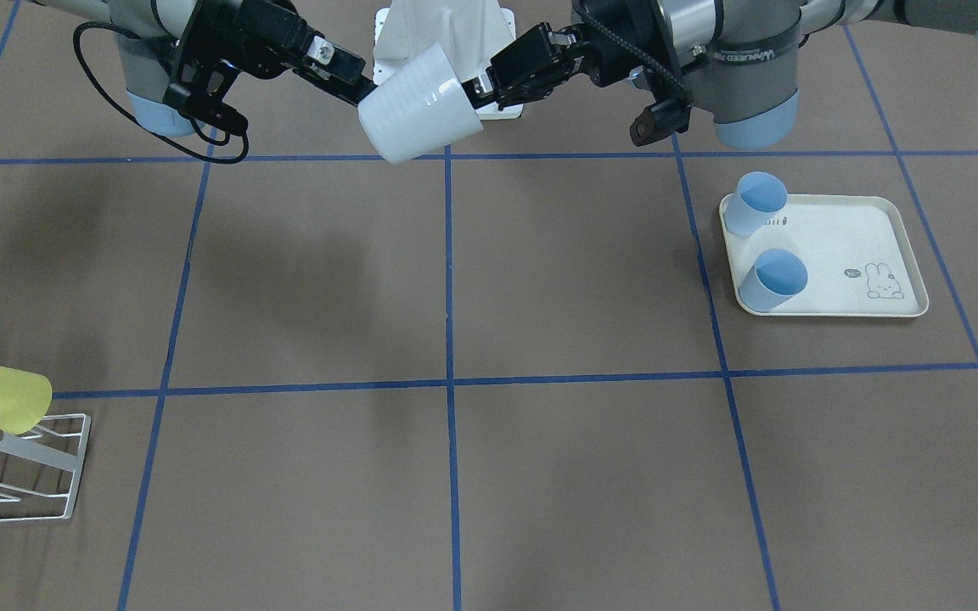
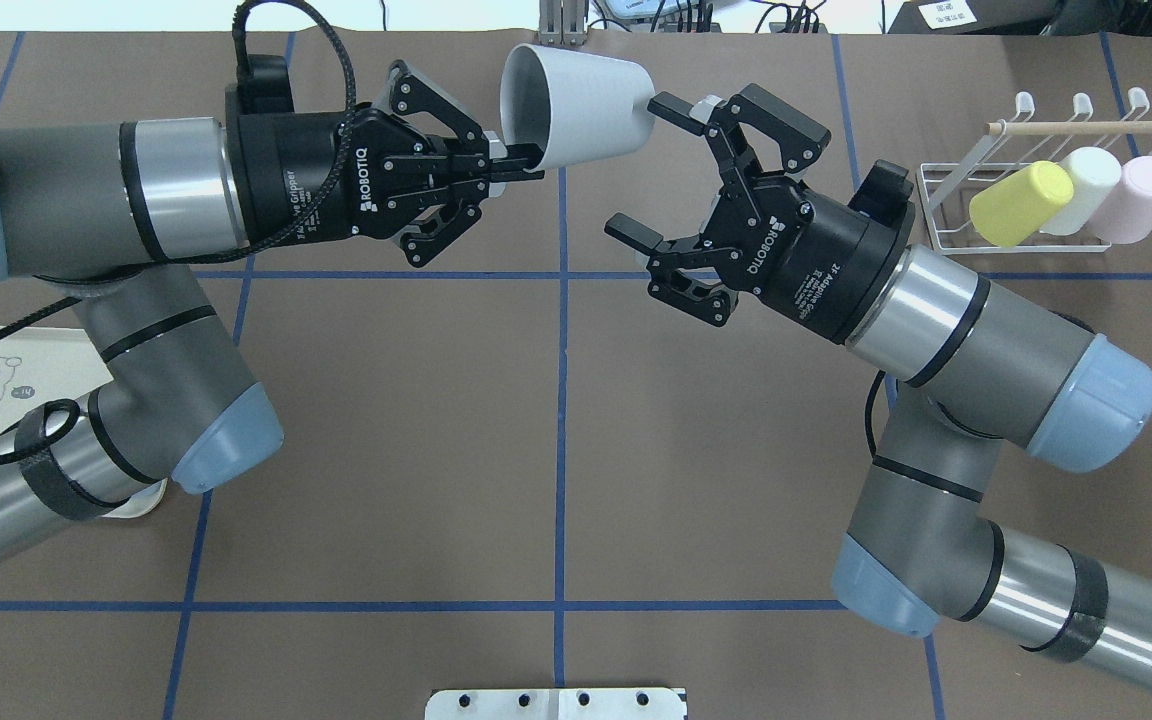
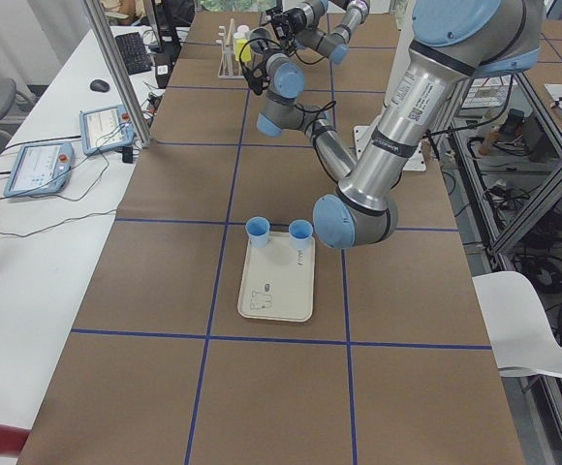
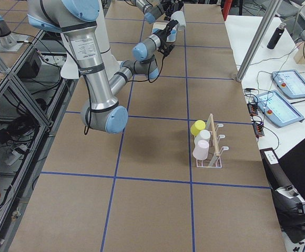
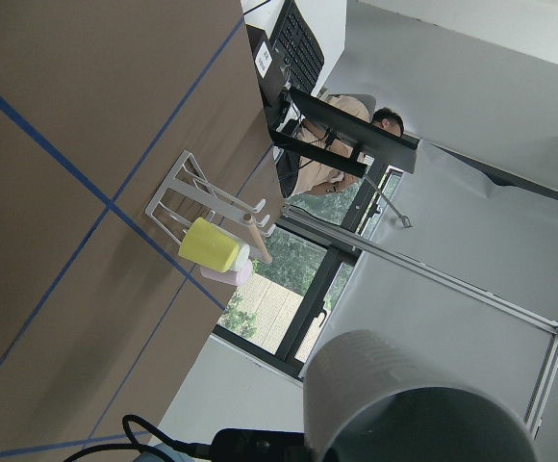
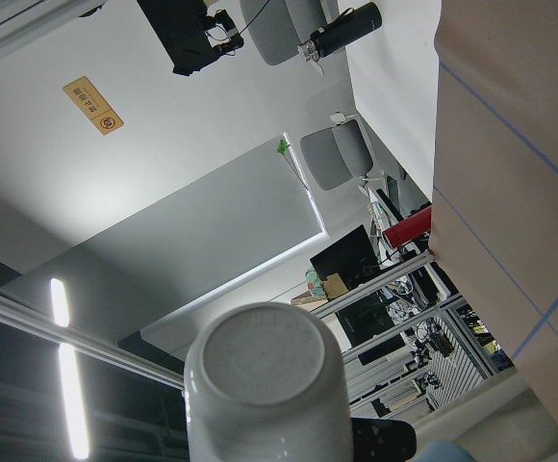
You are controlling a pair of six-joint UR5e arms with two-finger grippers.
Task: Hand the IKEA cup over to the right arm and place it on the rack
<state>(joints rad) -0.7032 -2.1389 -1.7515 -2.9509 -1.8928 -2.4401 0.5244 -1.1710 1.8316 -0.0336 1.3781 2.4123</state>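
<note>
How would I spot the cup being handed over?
Find where the two arms meet above the table. The white cup hangs sideways there, rim pinched by the left pincer. It's the only cup in the air; the rest sit on rack or tray.

Brown table, blue tape grid; carries cream tray, white rack.

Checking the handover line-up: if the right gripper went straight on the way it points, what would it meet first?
The right gripper, open, would likely meet the base of the cup first; the left gripper holds its rim. Exact depth is unclear.
</note>
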